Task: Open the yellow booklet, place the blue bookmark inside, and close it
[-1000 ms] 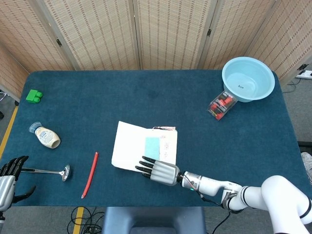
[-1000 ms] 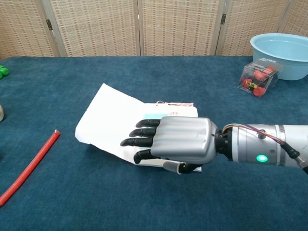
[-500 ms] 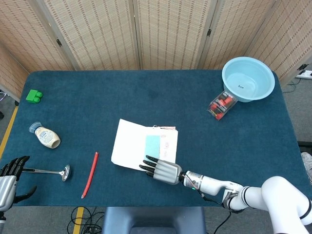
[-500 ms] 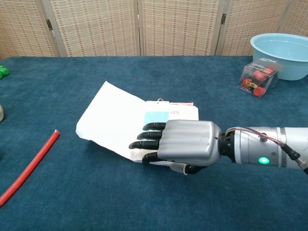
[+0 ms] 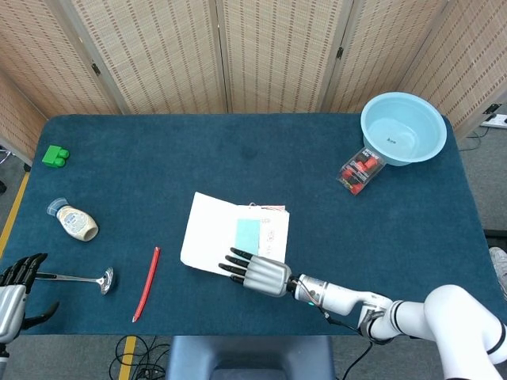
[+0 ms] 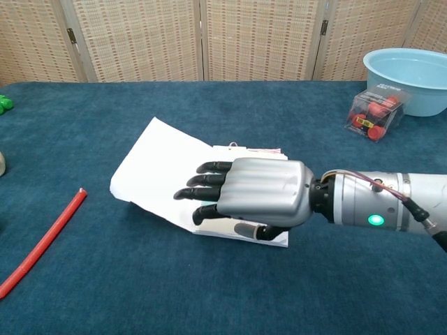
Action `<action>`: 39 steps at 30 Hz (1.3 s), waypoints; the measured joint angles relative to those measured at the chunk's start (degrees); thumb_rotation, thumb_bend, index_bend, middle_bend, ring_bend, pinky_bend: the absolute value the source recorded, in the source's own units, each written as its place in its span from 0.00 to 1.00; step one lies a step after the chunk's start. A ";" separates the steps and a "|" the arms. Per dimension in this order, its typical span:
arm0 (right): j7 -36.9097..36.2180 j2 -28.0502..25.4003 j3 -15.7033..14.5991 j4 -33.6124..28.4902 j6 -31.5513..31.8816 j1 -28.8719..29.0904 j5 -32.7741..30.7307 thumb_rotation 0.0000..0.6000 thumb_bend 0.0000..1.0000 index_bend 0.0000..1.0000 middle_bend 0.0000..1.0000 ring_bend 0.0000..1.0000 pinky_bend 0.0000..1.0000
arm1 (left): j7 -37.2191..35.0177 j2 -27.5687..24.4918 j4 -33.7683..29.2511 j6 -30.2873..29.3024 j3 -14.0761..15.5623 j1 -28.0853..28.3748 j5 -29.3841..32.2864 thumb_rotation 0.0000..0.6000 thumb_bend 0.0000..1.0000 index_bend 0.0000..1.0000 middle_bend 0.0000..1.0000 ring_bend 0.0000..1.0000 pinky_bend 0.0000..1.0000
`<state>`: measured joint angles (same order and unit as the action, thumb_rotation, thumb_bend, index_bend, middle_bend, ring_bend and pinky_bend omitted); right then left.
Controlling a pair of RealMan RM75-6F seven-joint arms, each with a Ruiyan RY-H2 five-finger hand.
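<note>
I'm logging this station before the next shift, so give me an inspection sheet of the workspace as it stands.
Surface: dark blue table cloth.
Job's things: booklet lies open, white pages up; blue bookmark on its right page.
Clutter: green block, small bottle, spoon, red stick, clear box beside light blue basin.
Robot hands: right robot hand rests flat on the booklet; left robot hand open by the spoon handle.
Cables: thin wires at right wrist.
Surroundings: woven folding screens.
</note>
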<state>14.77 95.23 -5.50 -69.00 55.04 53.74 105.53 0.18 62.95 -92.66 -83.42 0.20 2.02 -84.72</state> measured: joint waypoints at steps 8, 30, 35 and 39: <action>0.97 -5.29 2.81 -3.12 1.77 -1.61 -3.85 1.00 0.51 0.25 0.00 0.00 0.00 | 0.07 0.29 -0.09 -0.03 -0.04 0.20 -0.40 1.00 0.26 0.09 0.12 0.11 0.16; 6.35 -21.45 4.51 -15.90 6.86 -10.68 -11.57 1.00 0.51 0.25 0.02 0.00 0.00 | -0.14 1.85 3.42 6.49 -4.31 11.13 -5.39 1.00 0.26 0.13 0.12 0.11 0.16; 6.86 -25.67 3.63 -19.17 11.16 -14.27 -11.03 1.00 0.51 0.25 0.02 0.00 0.00 | 0.75 5.60 6.31 10.92 -6.33 17.14 -6.51 1.00 0.26 0.13 0.12 0.11 0.16; 6.80 -28.25 2.88 -21.15 14.82 -17.40 -10.10 1.00 0.51 0.25 0.02 0.00 0.00 | 2.70 9.39 9.27 14.16 -7.73 21.76 -7.06 1.00 0.26 0.13 0.12 0.11 0.16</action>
<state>21.57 66.98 -2.62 -90.15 69.86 36.34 95.43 2.88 72.34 -83.40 -69.26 -7.53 23.78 -91.78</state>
